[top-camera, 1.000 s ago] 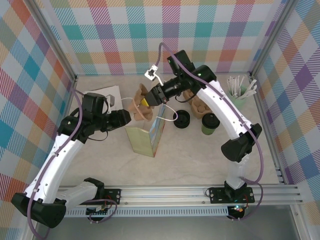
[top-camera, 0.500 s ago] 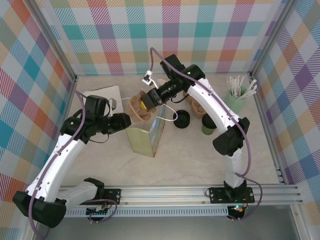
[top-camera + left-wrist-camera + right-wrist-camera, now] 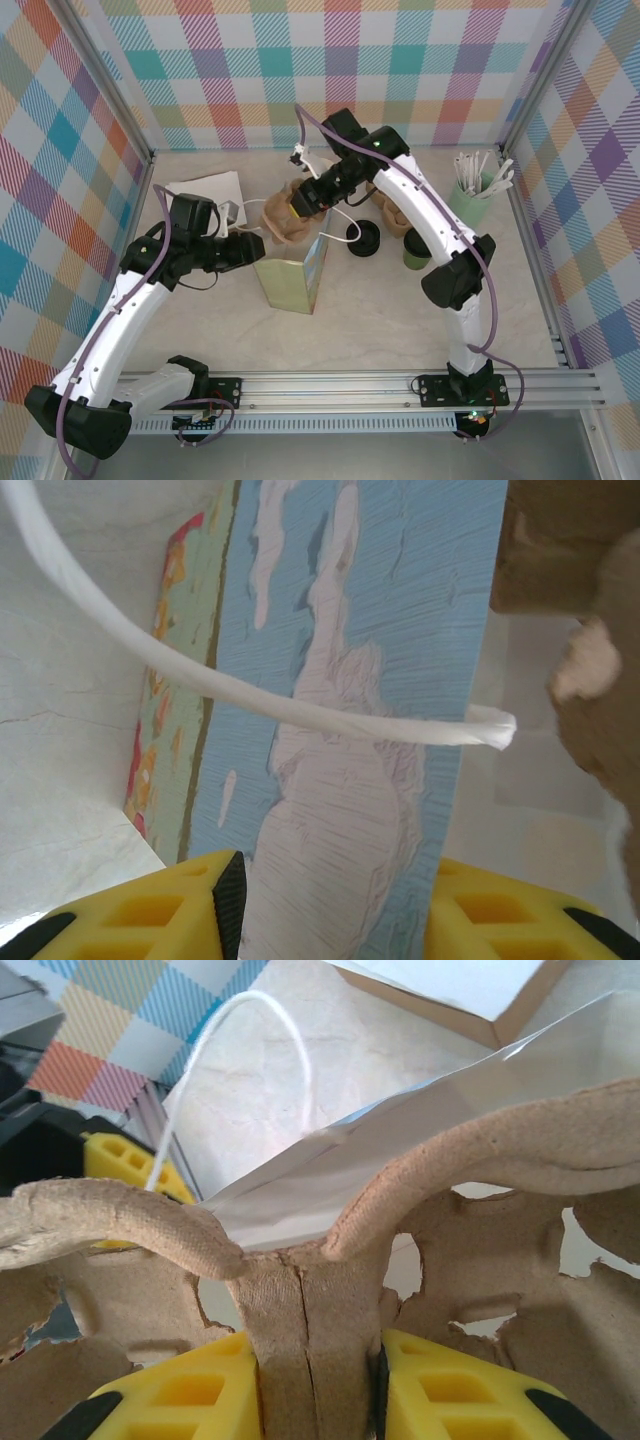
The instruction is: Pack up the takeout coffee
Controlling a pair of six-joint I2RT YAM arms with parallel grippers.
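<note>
coffee off to one side
right gripper (image 3: 315,1380) pinches a brown pulp carrier (image 3: 280,1300), left gripper (image 3: 335,900) is part open at the printed paper bag (image 3: 380,680); dark green paper cup (image 3: 421,247) and round black plastic lid (image 3: 363,238) sit well clear.

My count, overhead view:
- dark green cup (image 3: 415,252): one
- black lid (image 3: 362,238): one
- printed paper bag (image 3: 290,282): one
- pulp cup carriers (image 3: 272,215): two
- mint pot (image 3: 478,205): one
- white sticks (image 3: 480,165): several, bunched, no firm number
- white sheet (image 3: 205,187): one
- arms: two, left arm (image 3: 120,310), right arm (image 3: 430,220)
</note>
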